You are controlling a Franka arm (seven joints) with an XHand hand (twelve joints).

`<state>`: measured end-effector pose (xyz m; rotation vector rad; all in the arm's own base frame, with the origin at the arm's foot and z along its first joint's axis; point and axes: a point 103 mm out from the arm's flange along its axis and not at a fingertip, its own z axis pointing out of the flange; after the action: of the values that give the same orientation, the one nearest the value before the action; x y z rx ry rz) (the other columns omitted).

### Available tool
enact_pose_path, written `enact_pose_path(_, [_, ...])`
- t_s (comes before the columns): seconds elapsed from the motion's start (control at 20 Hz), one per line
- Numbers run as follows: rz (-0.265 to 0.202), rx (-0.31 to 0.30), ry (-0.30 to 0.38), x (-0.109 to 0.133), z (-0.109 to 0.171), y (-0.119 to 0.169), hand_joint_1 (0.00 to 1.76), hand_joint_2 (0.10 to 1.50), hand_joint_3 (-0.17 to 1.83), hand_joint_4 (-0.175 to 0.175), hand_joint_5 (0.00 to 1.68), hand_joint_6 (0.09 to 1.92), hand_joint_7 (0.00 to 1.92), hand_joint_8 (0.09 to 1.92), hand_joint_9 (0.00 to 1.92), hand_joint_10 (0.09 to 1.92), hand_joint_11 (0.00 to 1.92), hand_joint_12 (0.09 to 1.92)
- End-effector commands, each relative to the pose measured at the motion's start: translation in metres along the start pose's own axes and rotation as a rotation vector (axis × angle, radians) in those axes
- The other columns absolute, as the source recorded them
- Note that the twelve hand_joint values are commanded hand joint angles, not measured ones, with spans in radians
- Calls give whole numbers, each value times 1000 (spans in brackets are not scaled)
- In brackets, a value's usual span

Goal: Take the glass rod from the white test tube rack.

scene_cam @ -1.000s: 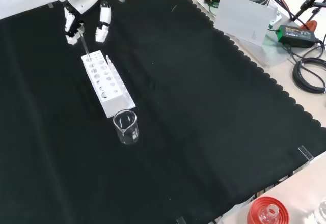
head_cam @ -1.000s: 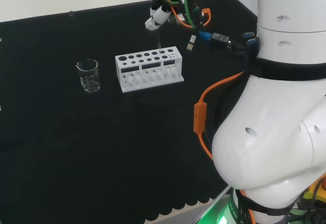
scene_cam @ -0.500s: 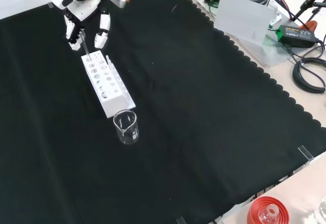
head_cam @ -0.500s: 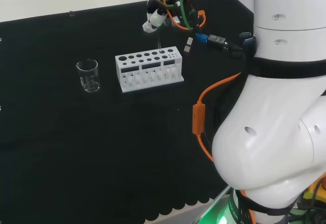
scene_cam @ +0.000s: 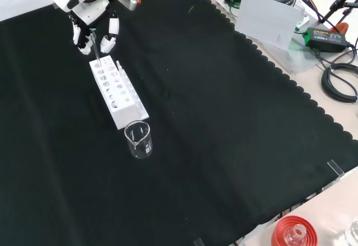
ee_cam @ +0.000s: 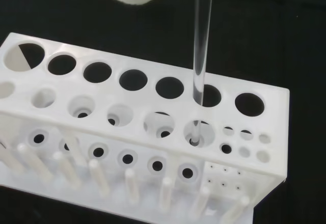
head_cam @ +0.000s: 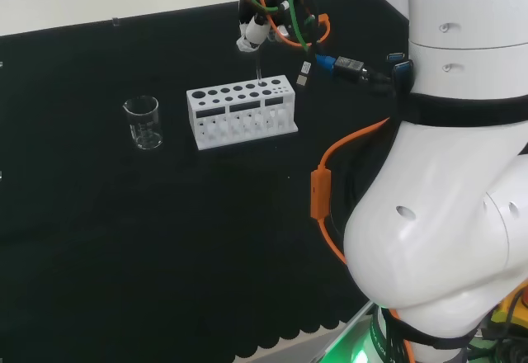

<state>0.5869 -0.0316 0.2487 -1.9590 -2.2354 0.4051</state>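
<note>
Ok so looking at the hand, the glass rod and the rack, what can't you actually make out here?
- Grip on the glass rod: in the wrist view its upper end is cut off by the edge; in the front view the hand is too small to tell.
- Rod in the head view: a faint thin line above the white test tube rack.
- Beaker: clear glass, contents unreadable.

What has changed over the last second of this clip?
The hand, its fingers still apart, has closed in slightly around the glass rod, and the rod leans a little differently; its lower end is still in a hole of the white rack. Rack and beaker have not moved.
</note>
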Motion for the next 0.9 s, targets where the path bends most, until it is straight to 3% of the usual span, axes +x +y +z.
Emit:
enact_pose_path(0.05, [7, 9, -17, -4, 0, 1, 974, 765, 499, -175, 787, 756, 1064, 708, 1459, 322, 1526, 788])
enact_pose_path(0.45, [25, 30, -11, -15, 2, 1, 998, 755, 521, -175, 806, 756, 1104, 700, 1525, 270, 1593, 726])
enact_pose_path(0.9, [16, -5, -12, -11, -2, 3, 1064, 742, 539, -175, 873, 727, 1184, 674, 1589, 206, 1633, 682])
